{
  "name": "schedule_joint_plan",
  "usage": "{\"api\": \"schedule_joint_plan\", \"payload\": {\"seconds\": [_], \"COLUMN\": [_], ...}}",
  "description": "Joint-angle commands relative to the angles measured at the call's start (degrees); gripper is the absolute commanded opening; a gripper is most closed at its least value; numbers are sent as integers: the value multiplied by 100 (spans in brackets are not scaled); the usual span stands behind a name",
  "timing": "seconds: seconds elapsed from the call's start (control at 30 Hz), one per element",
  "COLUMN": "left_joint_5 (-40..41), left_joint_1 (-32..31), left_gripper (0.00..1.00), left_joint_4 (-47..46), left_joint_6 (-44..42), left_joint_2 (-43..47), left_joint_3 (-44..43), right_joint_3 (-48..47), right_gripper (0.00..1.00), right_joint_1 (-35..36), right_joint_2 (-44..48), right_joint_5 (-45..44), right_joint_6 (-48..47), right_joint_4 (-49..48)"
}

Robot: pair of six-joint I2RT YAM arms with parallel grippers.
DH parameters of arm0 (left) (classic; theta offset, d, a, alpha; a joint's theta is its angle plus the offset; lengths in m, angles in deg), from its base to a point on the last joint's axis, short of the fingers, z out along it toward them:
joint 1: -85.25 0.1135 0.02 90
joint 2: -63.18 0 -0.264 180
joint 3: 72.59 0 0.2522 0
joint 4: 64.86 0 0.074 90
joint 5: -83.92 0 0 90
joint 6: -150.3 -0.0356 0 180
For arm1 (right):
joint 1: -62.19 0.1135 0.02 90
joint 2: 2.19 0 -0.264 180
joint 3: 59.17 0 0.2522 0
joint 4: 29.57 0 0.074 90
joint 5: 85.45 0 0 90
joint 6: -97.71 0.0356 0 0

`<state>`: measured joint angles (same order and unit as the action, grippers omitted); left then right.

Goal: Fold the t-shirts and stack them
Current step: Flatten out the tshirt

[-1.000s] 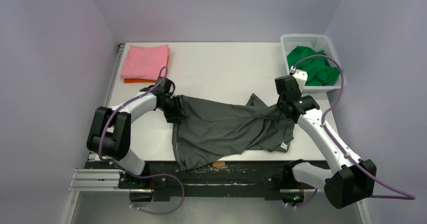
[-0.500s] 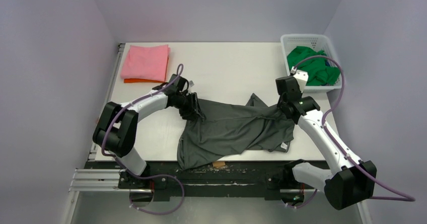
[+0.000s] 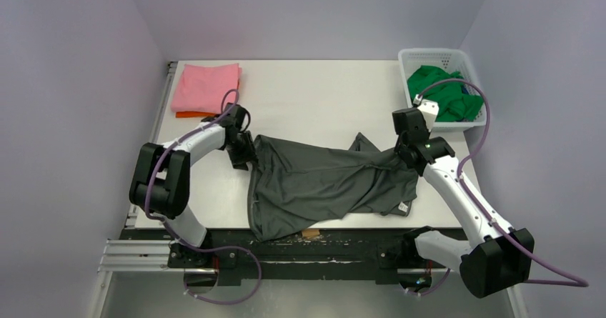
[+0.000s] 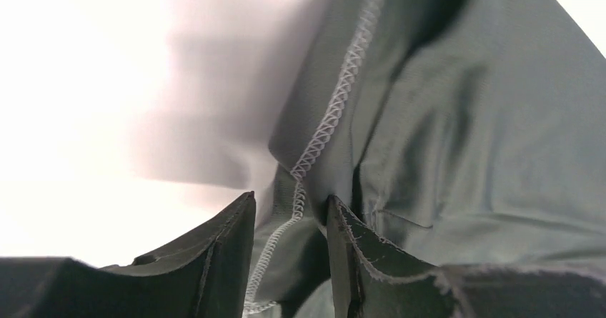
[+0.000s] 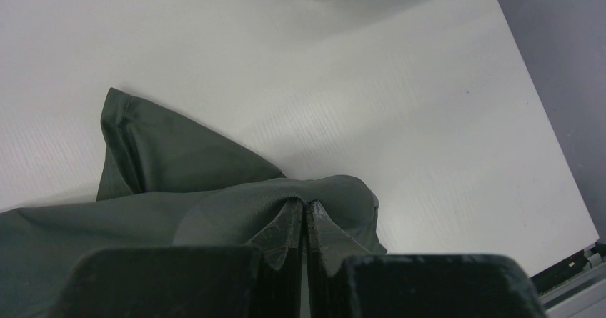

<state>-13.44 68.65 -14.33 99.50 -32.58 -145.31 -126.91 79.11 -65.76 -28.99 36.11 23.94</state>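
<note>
Left pincer (image 4: 289,211): open at the left edge of the charcoal t-shirt (image 3: 329,182). The white-stitched hem runs up between my two fingers (image 4: 229,254), and bunched cloth fills the gap between them.

Right pincer (image 5: 306,214): fingers pressed together, with a raised fold of the same shirt pinched between the tips.

Shirt position: spread across the near middle of the table (image 3: 314,96) and held only by my right pincer. The left end is at my left pincer and the right end at my right pincer. Its lower left part droops over the near table edge. One loose flap points toward the far side, just beside my right pincer. A small label shows at the near right corner.

Containers: one white lattice basket (image 3: 409,59) stands at the far right corner of the table. It holds a crumpled bright green t-shirt (image 3: 443,93), and I cannot tell whether anything lies under that shirt.

Stack: a folded pink t-shirt (image 3: 207,86) lies at the far left of the table. It sits on top of an orange t-shirt (image 3: 189,114), of which only the near edge shows.
</note>
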Motion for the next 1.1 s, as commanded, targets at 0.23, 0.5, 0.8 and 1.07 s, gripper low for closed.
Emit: {"api": "schedule_joint_plan", "payload": {"seconds": [0.23,0.5,0.8,1.07], "left_joint_5": [-467,-678,-536,-315], "left_joint_1": [200,-19,-134,-191], "left_gripper": [42,48,46,45], "left_joint_4": [-135,-389,-133,-3], "left_joint_6": [-163,-254,-385,-337], "left_joint_2": [725,395,-407,-421], "left_joint_3": [-156,-411,-559,-403], "right_joint_3": [-43,-25,-47,-44], "right_gripper": [0,0,0,0], "right_joint_1": [-54,-71,-102,-120], "right_joint_2": [90,46,-27,-98], "right_joint_5": [-279,-235,-241,-191], "right_joint_6": [-62,-70,-84,-89], "right_joint_4": [-48,-95,-85,-119]}}
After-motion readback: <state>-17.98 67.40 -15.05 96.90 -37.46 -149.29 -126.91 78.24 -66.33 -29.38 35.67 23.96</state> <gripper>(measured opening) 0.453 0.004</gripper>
